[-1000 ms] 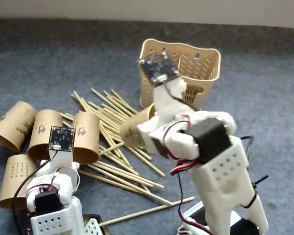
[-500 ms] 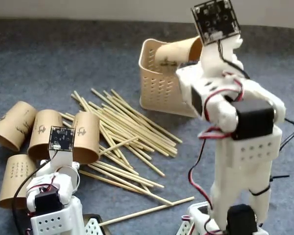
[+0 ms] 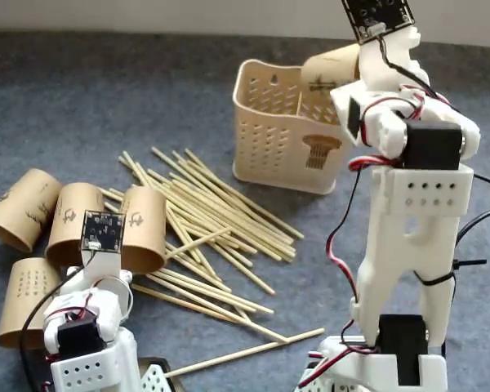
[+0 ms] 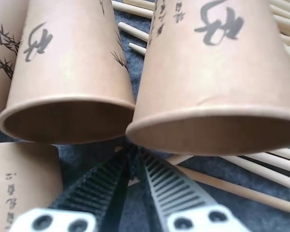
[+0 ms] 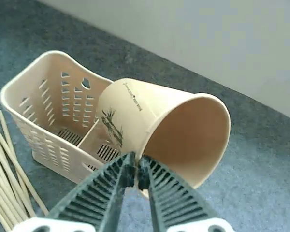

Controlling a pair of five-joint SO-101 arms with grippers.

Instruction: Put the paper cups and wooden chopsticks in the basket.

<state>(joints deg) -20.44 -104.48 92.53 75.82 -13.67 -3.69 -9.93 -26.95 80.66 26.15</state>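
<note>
- Between the right jaws, which are clamped on the lower edge of its rim, sits a brown paper cup with dark ink drawings [image 5: 135,121].
- This held cup's long axis runs outward from the jaw tips at a tilt. Its open mouth is at the jaws, and its closed base points away and downward.
- Just beyond and below the right jaws stands a beige perforated plastic basket [image 5: 43,96], upright with its open top up and an inner partition across it. The held cup's base hangs over that opening; whether it touches the partition cannot be told.
- Beside the basket the white right arm [image 3: 408,212] stands tall on the grey carpet-like counter [image 3: 106,98].
- Low over the counter, the left jaws are together at the tips with nothing between them.
- Directly ahead of the left jaws lies a pair of brown paper cups [image 4: 217,72], on their sides and side by side with rims touching. Their mouths face the jaws and their long axes point away. The jaw tips aim at the spot where the two rims meet.
- Beside the left jaws a third lying cup [image 4: 19,188] rests close by, and a fourth lying cup [image 3: 20,208] is farther out past the pair, also on its side.
- Between the left jaws and the basket, pale wooden chopsticks [image 3: 212,220] lie flat in a loose heap. Most of their long axes run slantwise and roughly parallel, from the lying cups toward the right arm.
- Some sticks pass just under the mouth of one cup of the pair, right past the left jaw tips.
- A stray chopstick [image 3: 245,351] lies apart from the heap, nearer the arms' bases.
</note>
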